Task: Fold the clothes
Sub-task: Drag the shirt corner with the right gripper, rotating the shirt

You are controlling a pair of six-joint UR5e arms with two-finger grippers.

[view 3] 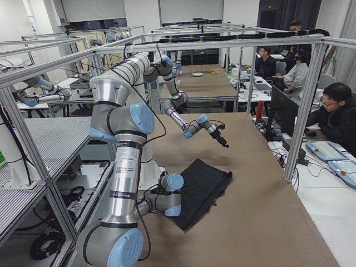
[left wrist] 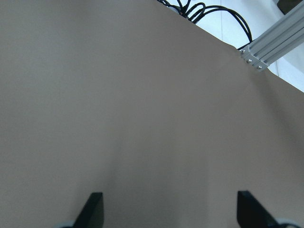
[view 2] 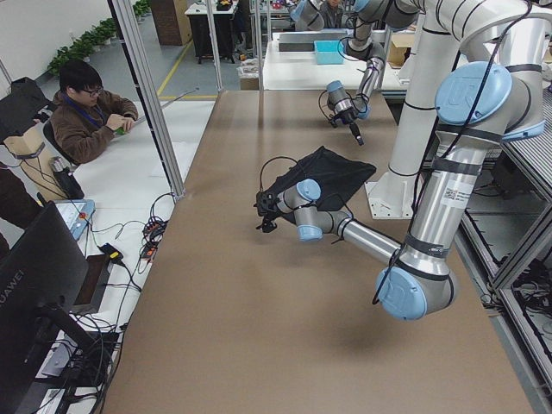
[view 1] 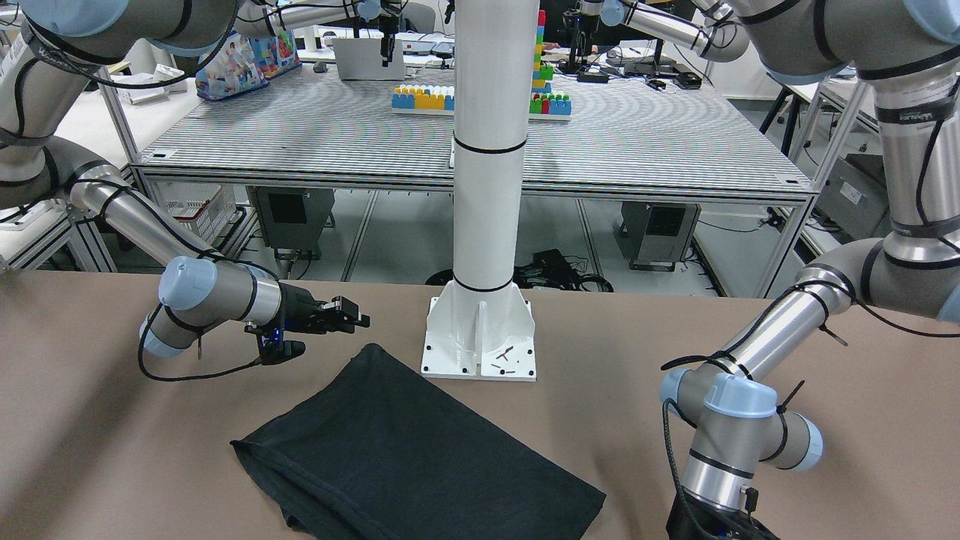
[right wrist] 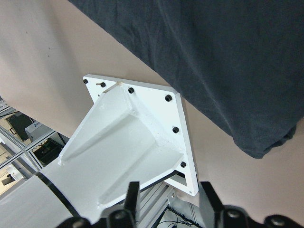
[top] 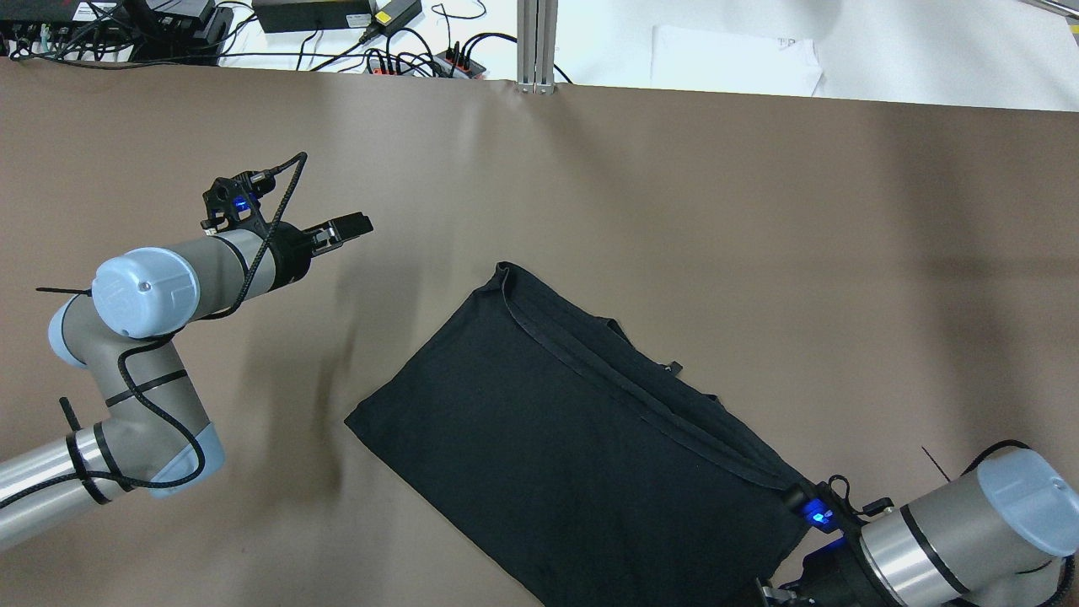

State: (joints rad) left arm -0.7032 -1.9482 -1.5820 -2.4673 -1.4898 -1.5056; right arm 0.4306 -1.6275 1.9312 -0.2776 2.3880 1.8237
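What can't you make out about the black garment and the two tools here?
The right tool: in the overhead view, the bottom edge cuts off its fingers.
The left tool: in the front-facing view, the bottom edge cuts off its fingers.
The black garment: its own top layer hides the underside and the number of folded layers, and the front-facing view crops its lower edge.

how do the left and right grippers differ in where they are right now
The left gripper is over bare table, well clear of the black garment; the right gripper is close to a garment corner, beside the white pole's base plate. The left's wrist view shows only table; the right's shows garment and plate. Both are open and empty.
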